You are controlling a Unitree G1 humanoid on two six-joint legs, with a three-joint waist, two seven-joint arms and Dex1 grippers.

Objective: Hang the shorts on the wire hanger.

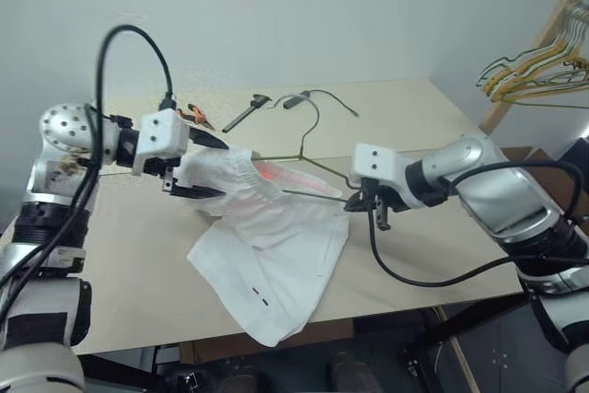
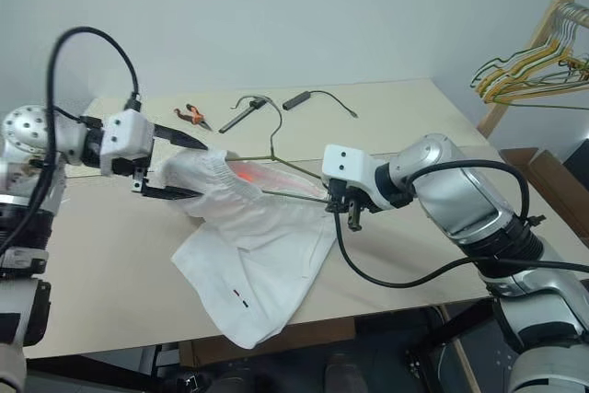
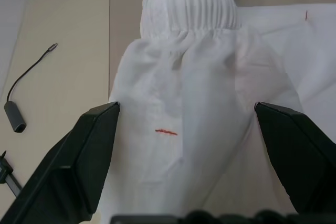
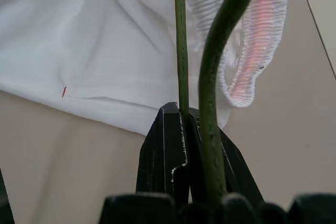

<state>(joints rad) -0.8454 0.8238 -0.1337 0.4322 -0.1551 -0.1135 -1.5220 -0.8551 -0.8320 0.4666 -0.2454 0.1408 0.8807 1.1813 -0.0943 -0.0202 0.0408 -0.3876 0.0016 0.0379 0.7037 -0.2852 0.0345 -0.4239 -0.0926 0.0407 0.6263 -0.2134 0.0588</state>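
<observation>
**While the right gripper pins the hanger, the waistband sits between the left fingers**

With its jaws spread wide, the left gripper (image 1: 198, 165) straddles the bunched waistband end of the shorts (image 1: 276, 255); the cloth lies between its two fingers (image 3: 84, 156), not yet pinched as far as I can judge. The right gripper (image 4: 181, 129) is clenched on the thin wire of the hanger (image 1: 304, 158) at one lower corner.

Key relation: from the right gripper the hanger's long axis runs away toward the left gripper, its far arm slipped into the waistband opening, where a pink glow shows through the cloth. The hook rises beyond, on the far side of the wire from the shorts. The legs trail down from the left gripper toward the near edge of the table (image 1: 129, 283), one hem hanging over it.

The left gripper is nearer the waistband; the right is nearer the bare wire. My read: the next move is for the left to close on the band and draw it further along the wire.

Count:
- shorts, one
- wire hanger, one
- grippers, two
- pliers (image 1: 195, 116) beyond the left gripper, one
- dark tool (image 1: 247, 111), one
- cable with adapter (image 1: 317, 98), one
- rack of yellowish hangers (image 1: 538, 62) off past the right arm, one bunch, number unclear
</observation>
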